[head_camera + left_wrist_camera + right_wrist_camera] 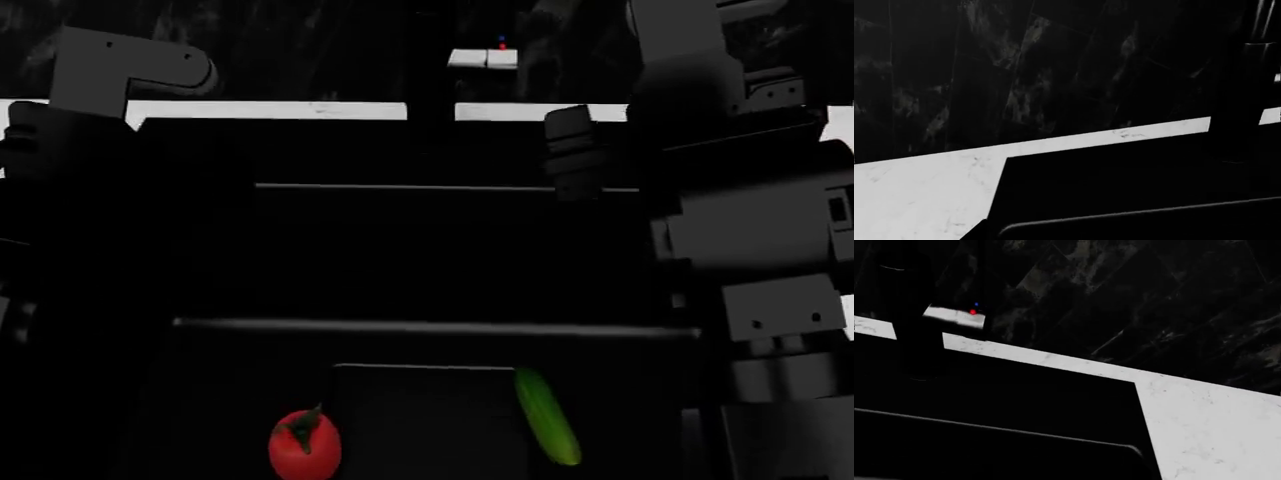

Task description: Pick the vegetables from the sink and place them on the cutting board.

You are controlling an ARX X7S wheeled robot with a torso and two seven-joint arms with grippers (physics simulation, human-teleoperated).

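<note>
In the large rectangular black sink (400, 260), set into the white marbled stone bench (1214, 425), most detail is lost to darkness; only thin grey ridges across the basin read clearly in the head view. Count: one round red tomato with a dark green stem (304, 446), one slim green cucumber (547, 417). Both lie at the near end of the basin, well apart, on either side of a dark square patch. The tomato is cut off by the frame's lower edge; stem faces up. The cucumber's long axis runs near-to-far, far tip angled slightly toward the tomato's side. No cutting board can be made out in any view. Both arms show as dark bulk flanking the sink; jaws of either gripper are not discernible, so grip state cannot be told. Wrist views show only the basin rim, bench, a dark marbled wall (1054, 65) and the black tap, plus, in the right one, a white piece with red and blue dots.
</note>
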